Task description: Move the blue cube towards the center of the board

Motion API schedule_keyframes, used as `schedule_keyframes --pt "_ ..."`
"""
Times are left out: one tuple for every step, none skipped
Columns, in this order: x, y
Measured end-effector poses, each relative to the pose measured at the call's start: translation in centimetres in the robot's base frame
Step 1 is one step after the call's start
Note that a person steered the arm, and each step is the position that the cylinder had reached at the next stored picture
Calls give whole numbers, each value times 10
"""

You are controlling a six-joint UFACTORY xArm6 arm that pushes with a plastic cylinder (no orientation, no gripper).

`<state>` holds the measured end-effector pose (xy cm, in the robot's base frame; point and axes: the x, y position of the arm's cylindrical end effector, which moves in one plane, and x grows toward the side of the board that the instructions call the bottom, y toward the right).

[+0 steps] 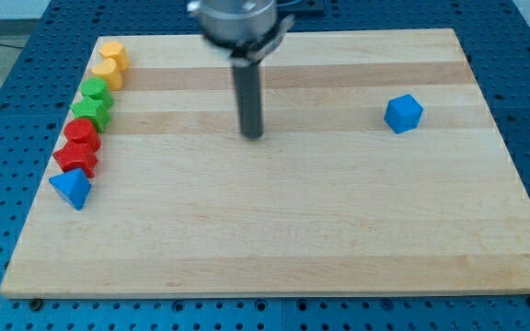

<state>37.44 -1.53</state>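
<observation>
Near the counter's (274, 257) middle, my tip (252, 136) stood well apart from the blue cube (403, 113) toward the view's right; no jaws existed, only a rod; an off-centre push would likely spin the cube aside.

Our arm ends in a blurred grey metallic housing with dark edges at the view's top. From it descends a straight dark cylindrical rod; my tip (252, 136) is blunt.
</observation>
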Motion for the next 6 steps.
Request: schedule_keyframes --pt "-67 86" --pt "-80 199" --pt "-42 219" --pt "11 200" --pt "35 173" --pt "68 155"
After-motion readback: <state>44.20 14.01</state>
